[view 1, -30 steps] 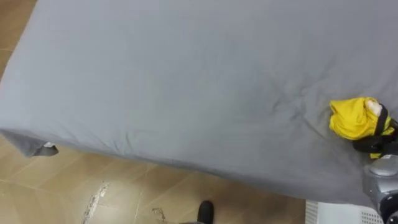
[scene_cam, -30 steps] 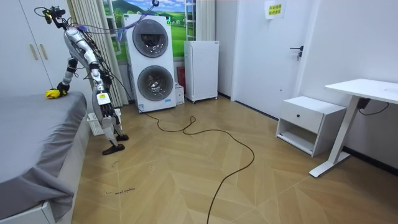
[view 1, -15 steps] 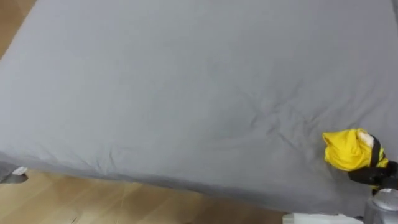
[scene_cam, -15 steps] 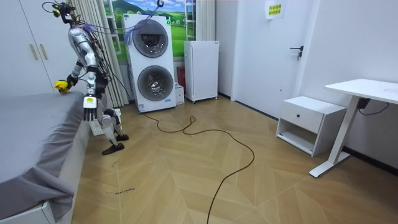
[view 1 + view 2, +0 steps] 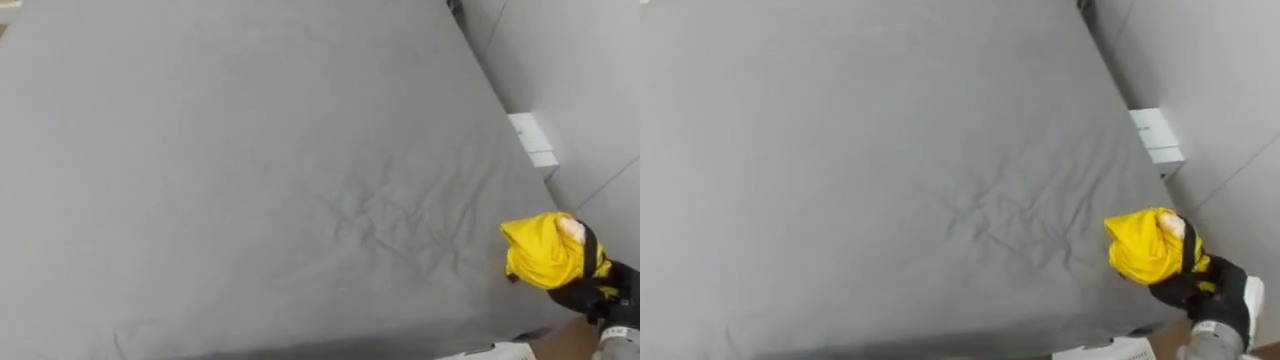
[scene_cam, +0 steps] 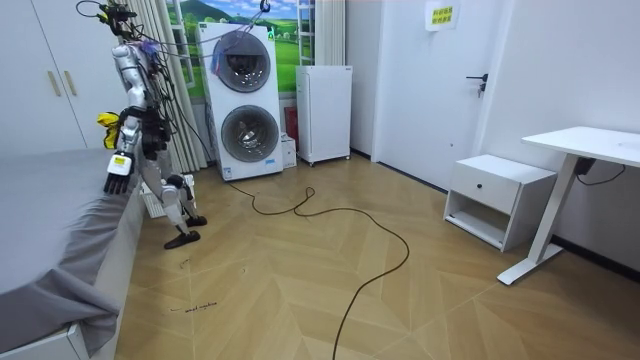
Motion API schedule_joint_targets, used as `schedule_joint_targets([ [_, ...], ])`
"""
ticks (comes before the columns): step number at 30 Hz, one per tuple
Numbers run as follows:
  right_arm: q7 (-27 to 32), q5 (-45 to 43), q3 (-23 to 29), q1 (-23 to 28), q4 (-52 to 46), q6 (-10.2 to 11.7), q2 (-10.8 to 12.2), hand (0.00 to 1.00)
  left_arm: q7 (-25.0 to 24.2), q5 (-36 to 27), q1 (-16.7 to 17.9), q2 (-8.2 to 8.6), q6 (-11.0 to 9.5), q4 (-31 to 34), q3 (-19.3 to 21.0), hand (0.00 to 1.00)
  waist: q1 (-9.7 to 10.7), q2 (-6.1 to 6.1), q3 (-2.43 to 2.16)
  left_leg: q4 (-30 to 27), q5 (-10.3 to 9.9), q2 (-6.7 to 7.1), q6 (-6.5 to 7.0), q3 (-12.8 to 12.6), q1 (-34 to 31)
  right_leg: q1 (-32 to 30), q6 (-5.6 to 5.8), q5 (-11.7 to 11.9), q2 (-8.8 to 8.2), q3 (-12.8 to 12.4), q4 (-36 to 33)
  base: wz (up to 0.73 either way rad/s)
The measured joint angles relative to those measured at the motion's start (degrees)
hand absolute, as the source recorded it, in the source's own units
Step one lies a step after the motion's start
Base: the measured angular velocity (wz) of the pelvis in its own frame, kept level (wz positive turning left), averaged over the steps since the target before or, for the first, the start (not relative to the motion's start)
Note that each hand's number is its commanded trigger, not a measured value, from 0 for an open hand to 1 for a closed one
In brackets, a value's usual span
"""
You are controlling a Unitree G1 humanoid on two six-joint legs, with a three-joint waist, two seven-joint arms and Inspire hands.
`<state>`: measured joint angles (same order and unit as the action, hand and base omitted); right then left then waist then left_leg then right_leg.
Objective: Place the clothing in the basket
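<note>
There is one grey bed (image 5: 250, 180). In the room view the robot stands at the bed's edge, with two stacked washing machines (image 6: 243, 100) behind it. The one yellow garment (image 5: 540, 250) is held above the bed's near right corner by the right hand (image 5: 588, 296), which is clenched around it. The garment is bunched into a lump, so I cannot tell its long axis. The room view adds the left hand (image 6: 117, 174), which hangs relaxed by the bed's edge.
</note>
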<state>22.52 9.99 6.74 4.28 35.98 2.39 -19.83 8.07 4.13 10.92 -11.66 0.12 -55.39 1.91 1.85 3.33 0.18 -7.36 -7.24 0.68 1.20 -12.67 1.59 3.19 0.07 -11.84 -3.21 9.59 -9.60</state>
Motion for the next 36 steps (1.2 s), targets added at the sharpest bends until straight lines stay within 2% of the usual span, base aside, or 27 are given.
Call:
schedule_joint_targets([
  [6, -0.3, -4.1, 2.0, 3.1, -1.6, 0.1, 0.6, 1.00, 0.0, 0.6, 0.9, 0.03, 1.1, -0.3, 0.4, 0.00, 0.7, -0.23, -0.03, 0.0, -1.3, -1.00, -0.17, -2.5, 1.4, -0.1, -0.07, 0.0, 0.68, -2.8, -0.1, -0.26],
  [9, -1.3, -5.1, 3.9, 4.3, -2.1, 0.0, 2.6, 1.00, -0.1, 0.6, 1.7, 0.09, 2.4, -0.3, 1.1, 0.00, 1.5, -0.73, 0.04, 0.0, -1.7, -1.18, -0.34, -4.3, 2.1, -0.2, -0.15, 0.1, 1.09, -4.7, -0.2, -0.30],
  [11, -1.9, -6.4, 4.6, 5.1, -3.5, 0.0, 4.0, 1.00, -0.2, 0.6, 2.5, 0.33, 3.3, -0.3, 2.1, 0.00, 3.2, -1.28, 0.07, 0.0, -2.0, -1.44, -0.52, -5.4, 2.5, -0.2, -0.22, 0.2, 1.32, -5.5, -0.2, -0.25],
  [12, -2.1, -6.7, 4.7, 5.2, -3.4, 0.0, 4.2, 1.00, -0.3, 0.6, 2.6, 0.39, 3.6, -0.3, 2.3, 0.00, 3.4, -1.55, 0.12, 0.0, -2.1, -1.54, -0.58, -5.8, 2.7, -0.2, -0.27, 0.2, 1.42, -5.8, -0.2, -0.28],
  [13, -2.6, -7.8, 4.7, 5.2, -2.7, 0.0, 4.5, 1.00, -0.3, 0.8, 2.8, 0.42, 4.3, -0.3, 2.5, 0.00, 3.6, -1.59, 0.41, -0.1, -2.3, -1.82, -0.68, -6.9, 3.0, -0.3, -0.37, 0.3, 1.69, -6.8, -0.3, -0.32],
  [14, -3.0, -8.0, 4.9, 5.4, -2.1, 0.0, 4.9, 1.00, -0.4, 2.1, 2.8, 0.41, 5.2, -0.3, 2.5, 0.00, 4.1, -1.76, 0.46, -0.1, -2.4, -1.99, -0.78, -7.6, 3.2, -0.3, -0.41, 0.3, 1.80, -7.6, -0.3, -0.32],
  [17, -4.5, -8.0, 6.2, 6.5, -0.2, -0.4, 5.6, 1.00, -0.8, 4.7, 2.8, 0.37, 6.6, -0.2, 3.0, 0.00, 5.8, -2.28, 0.51, -0.1, -2.4, -2.19, -0.85, -8.5, 3.4, -0.5, -0.52, 0.4, 1.80, -8.3, -0.3, -0.16],
  [22, -5.1, -8.0, 8.2, 7.8, 5.0, -1.2, 6.1, 1.00, -0.7, 5.1, 3.2, 0.34, 8.3, -0.9, 2.8, 0.00, 6.9, -2.75, 0.55, -0.4, -2.6, -2.96, -1.13, -11.4, 3.5, -1.8, -0.78, 0.6, 2.33, -10.4, -1.2, -0.23],
  [25, -5.1, -8.0, 8.8, 7.6, 6.6, -1.2, 6.1, 1.00, -0.2, 5.1, 3.2, 0.18, 8.5, -1.6, 2.4, 0.00, 7.5, -3.87, 0.48, -0.6, -2.6, -3.17, -1.14, -12.3, 2.2, -3.7, -0.83, 1.2, 2.84, -12.0, -1.4, -0.26],
  [26, -5.1, -8.0, 9.5, 7.0, 7.6, -1.1, 6.1, 1.00, -0.2, 5.1, 3.1, 0.28, 8.5, -1.7, 2.3, 0.00, 7.5, -4.35, 0.64, -0.6, -2.6, -3.21, -1.13, -12.2, 1.8, -4.4, -0.80, 1.6, 3.08, -12.8, -1.3, -0.33],
  [27, -5.1, -8.0, 9.9, 6.7, 8.3, -1.1, 6.1, 1.00, -0.2, 5.1, 3.1, 0.30, 8.5, -1.9, 2.1, 0.00, 7.6, -4.72, 0.57, -0.6, -2.6, -3.22, -1.13, -12.1, 1.6, -4.7, -0.77, 1.7, 3.25, -13.0, -1.3, -0.26],
  [28, -5.2, -7.7, 10.9, 6.3, 9.0, -1.1, 6.0, 1.00, -0.2, 5.1, 3.1, 0.35, 8.5, -2.1, 1.5, 0.00, 7.9, -5.54, 0.29, -0.5, -2.6, -3.17, -1.10, -12.1, 1.0, -5.4, -0.70, 1.9, 3.40, -13.4, -1.3, -0.25],
  [29, -5.2, -7.5, 11.9, 6.0, 9.1, -1.1, 6.0, 1.00, -0.2, 5.1, 3.1, 0.46, 8.5, -2.3, 1.1, 0.00, 7.9, -6.00, 0.43, -0.4, -2.6, -3.11, -1.08, -12.1, 0.4, -6.4, -0.62, 2.1, 3.47, -14.0, -1.6, -0.25],
  [30, -5.2, -7.5, 12.2, 5.6, 9.1, -1.1, 5.9, 1.00, -0.2, 4.9, 3.1, 0.50, 8.5, -2.3, 1.1, 0.00, 8.1, -6.26, 0.41, -0.5, -2.6, -3.06, -1.03, -12.1, -0.1, -7.2, -0.60, 2.3, 3.54, -14.0, -1.9, -0.25],
  [31, -5.2, -7.5, 12.6, 4.0, 9.9, -0.8, 5.8, 1.00, -0.2, 4.9, 3.0, 0.50, 8.5, -2.4, 1.1, 0.00, 9.1, -7.27, 0.28, -0.6, -2.6, -2.98, -0.94, -12.2, -1.4, -9.0, -0.60, 2.3, 3.44, -14.0, -2.8, -0.19],
  [32, -5.1, -7.5, 12.7, 2.3, 11.4, -0.6, 5.4, 1.00, -0.2, 4.5, 2.8, 0.50, 8.5, -2.4, 1.1, 0.00, 9.8, -7.73, 0.45, -1.0, -2.6, -2.88, -0.67, -12.2, -2.7, -10.6, -0.55, 2.4, 3.38, -14.2, -3.6, -0.16],
  [36, -4.3, -7.8, 12.7, 0.1, 12.9, -0.5, 4.1, 1.00, -0.2, 2.5, 1.1, 0.47, 8.1, -4.6, -0.4, 0.00, 10.4, -9.61, 0.43, -1.6, -2.5, -2.64, -0.29, -12.2, -6.1, -14.7, -0.46, 2.3, 3.29, -14.7, -5.2, -0.10],
])
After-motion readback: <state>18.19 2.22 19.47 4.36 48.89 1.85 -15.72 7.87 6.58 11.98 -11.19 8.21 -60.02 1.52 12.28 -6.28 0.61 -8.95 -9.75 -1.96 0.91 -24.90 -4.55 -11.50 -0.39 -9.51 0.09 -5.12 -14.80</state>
